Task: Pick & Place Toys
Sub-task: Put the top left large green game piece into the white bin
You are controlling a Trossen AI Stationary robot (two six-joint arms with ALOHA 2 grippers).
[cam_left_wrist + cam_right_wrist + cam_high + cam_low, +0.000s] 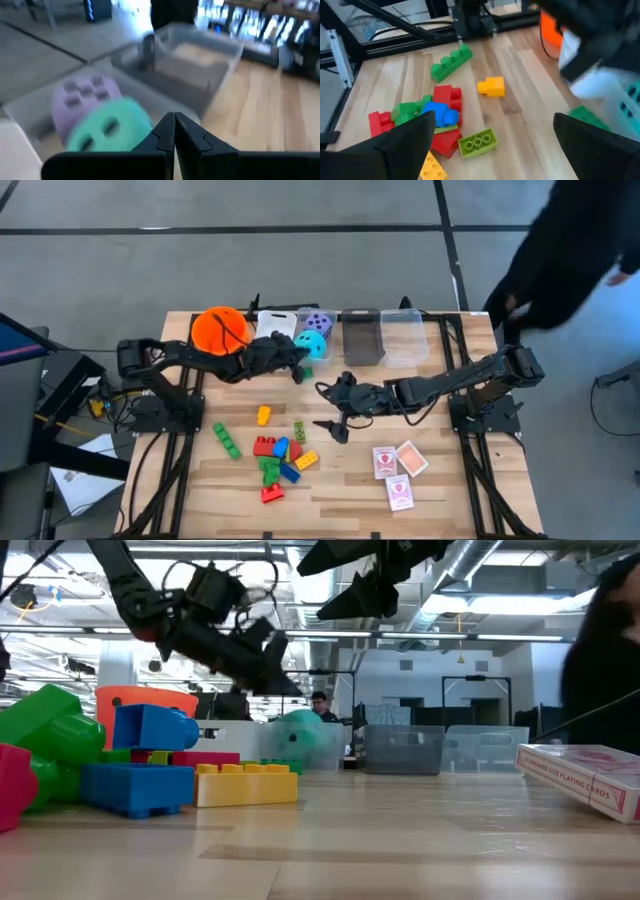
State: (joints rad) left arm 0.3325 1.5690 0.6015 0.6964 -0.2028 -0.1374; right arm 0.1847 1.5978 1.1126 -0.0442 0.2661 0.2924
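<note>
The counter (pixel 440 480) is pale wood planking with visible grain. Along its far edge stand an orange bucket (pixel 219 328), a white bin (pixel 276 323), a clear bin (pixel 318 320) and two more translucent, hard-walled rectangular bins (pixel 383 336).

The left gripper (pixel 298 364) hangs just beside the clear bin, its dark fingers (pixel 172 131) clenched flat against each other with nothing between them. In that bin lie two rounded dice side by side: a teal die (pixel 111 129) with sunken dots and a purple die (pixel 84 95) behind it.

The right gripper (pixel 333 411) hovers near the middle of the counter, in front of the bins, its angular black fingers (pixel 400 142) spread wide and empty.

Nearer the front than the clear bin, glossy plastic bricks (pixel 279 460) with round studs lie heaped: red, green, blue and yellow blocks touching one another. A long green brick (pixel 227 441) and a small yellow brick (pixel 264 415) lie apart from the heap, on the bucket's side. Three red-and-white packs of playing cards (pixel 398 470) lie on the other side of the heap, well apart from it.
</note>
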